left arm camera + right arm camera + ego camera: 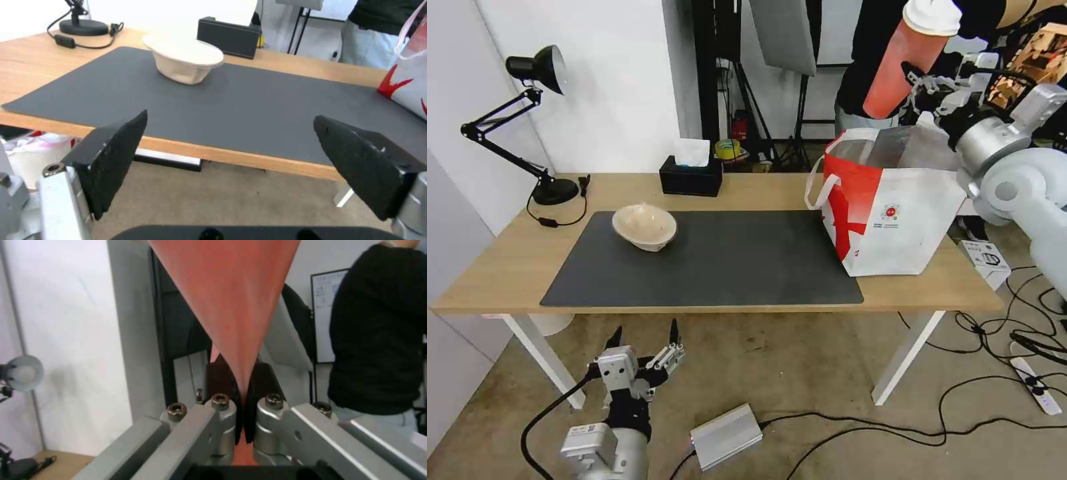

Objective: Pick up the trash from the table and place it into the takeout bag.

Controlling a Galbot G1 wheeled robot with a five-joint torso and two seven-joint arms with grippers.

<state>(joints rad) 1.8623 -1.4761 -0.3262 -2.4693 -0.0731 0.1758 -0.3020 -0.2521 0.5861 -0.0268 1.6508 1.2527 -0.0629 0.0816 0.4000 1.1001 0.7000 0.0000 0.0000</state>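
- The right gripper [917, 80] is squeezed tight on the red drink cup with a white domed lid [908, 57], held high and tilted above the open top of the big white takeout bag with a red side panel [887, 210].
- The step looks like dropping the cup in; next it needs lowering over the opening, then letting go.
- The left gripper [644, 337] hangs spread apart in front of the counter [507, 260].
- The beige paper-pulp bowl [645, 227] waits on the dark grey mat [727, 267].

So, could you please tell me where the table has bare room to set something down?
The grey mat is bare between the beige pulp bowl and the takeout bag. Crowded: the back edge, with desk lamp and tissue box.
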